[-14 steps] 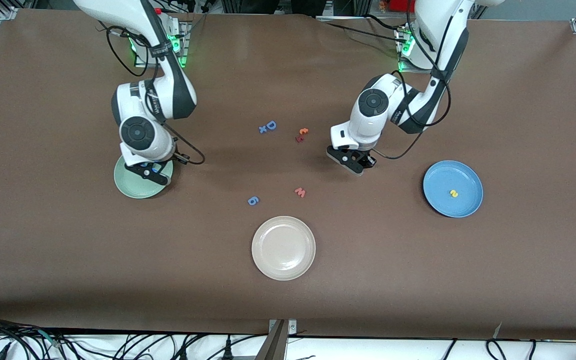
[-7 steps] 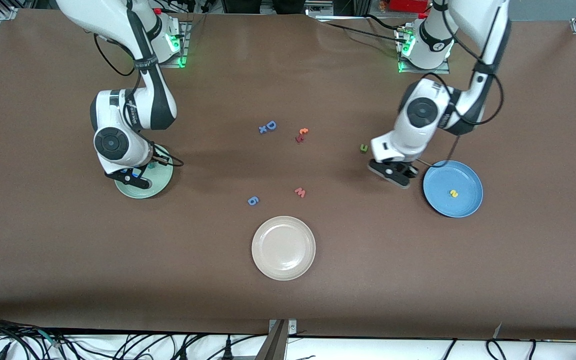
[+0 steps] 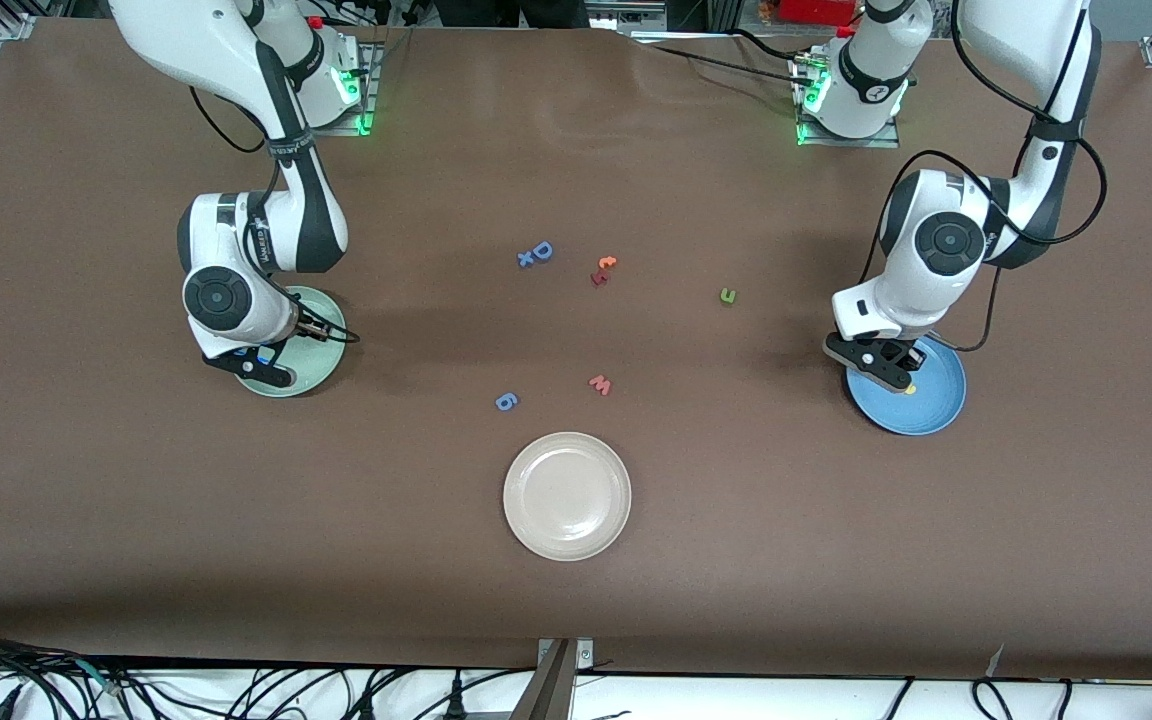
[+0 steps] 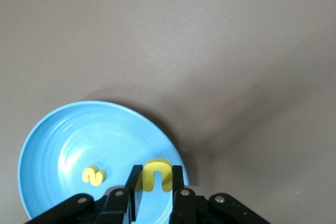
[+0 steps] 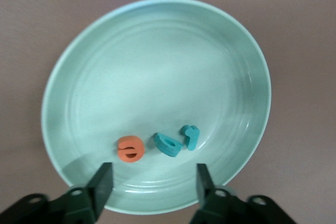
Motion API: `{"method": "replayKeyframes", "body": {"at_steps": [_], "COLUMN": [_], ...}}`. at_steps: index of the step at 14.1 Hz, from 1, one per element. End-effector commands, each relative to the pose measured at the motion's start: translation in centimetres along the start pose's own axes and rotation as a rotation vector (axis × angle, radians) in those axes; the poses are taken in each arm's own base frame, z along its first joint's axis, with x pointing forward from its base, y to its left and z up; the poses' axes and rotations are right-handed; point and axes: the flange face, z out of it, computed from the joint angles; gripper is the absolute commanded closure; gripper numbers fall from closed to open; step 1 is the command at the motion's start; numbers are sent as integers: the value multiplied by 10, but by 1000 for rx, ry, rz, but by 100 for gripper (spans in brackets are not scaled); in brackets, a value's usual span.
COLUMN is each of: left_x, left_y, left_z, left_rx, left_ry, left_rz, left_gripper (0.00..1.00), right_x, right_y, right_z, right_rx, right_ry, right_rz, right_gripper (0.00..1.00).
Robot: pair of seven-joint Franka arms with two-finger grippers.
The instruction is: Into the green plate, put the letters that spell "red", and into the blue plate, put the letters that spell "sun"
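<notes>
Altogether 3 letters in green plate (image 5: 157, 35) – right fingers (image 5: 102, 182) apart, left fingers (image 4: 177, 182) clamping u (image 4: 155, 175).

both arms are glossy white with dark grey joint bands, round dark caps, looping black cables, black gripper fingers (image 5: 102, 182) with silver screws, and green-lit bases.

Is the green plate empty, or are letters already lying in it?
Not empty. The green plate holds an orange "e", a teal "d" and a teal "r".
</notes>
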Motion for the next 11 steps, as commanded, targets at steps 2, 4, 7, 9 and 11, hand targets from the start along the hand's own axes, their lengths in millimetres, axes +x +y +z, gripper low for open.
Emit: {"method": "replayKeyframes", "body": {"at_steps": [2,4,7,9,11], "left_x": [-18,-26,-28,-27,-28], "left_y": [-23,-38,-39,-37,-35], "left_z": [0,10,27,38,43], "left_rx": [-16,-11,-48,-52,-65], "left_ry": [-9,-20,-24,-23,-27], "left_rz": [-10,1,-18,-33,-51], "left_gripper": [96,95,92,65,41], "right_x": [-7,-10,-19,-25,-34], "right_y": [3,6,13,20,25], "right_z": [-51,-94,-175,-230,-272], "right_rx": [67,95,123,118,121], "right_ry": [14,5,-19,-41,-45], "right_rz": [-21,-36,-59,-68,-78], "right_gripper": [0,0,0,0,0]}}
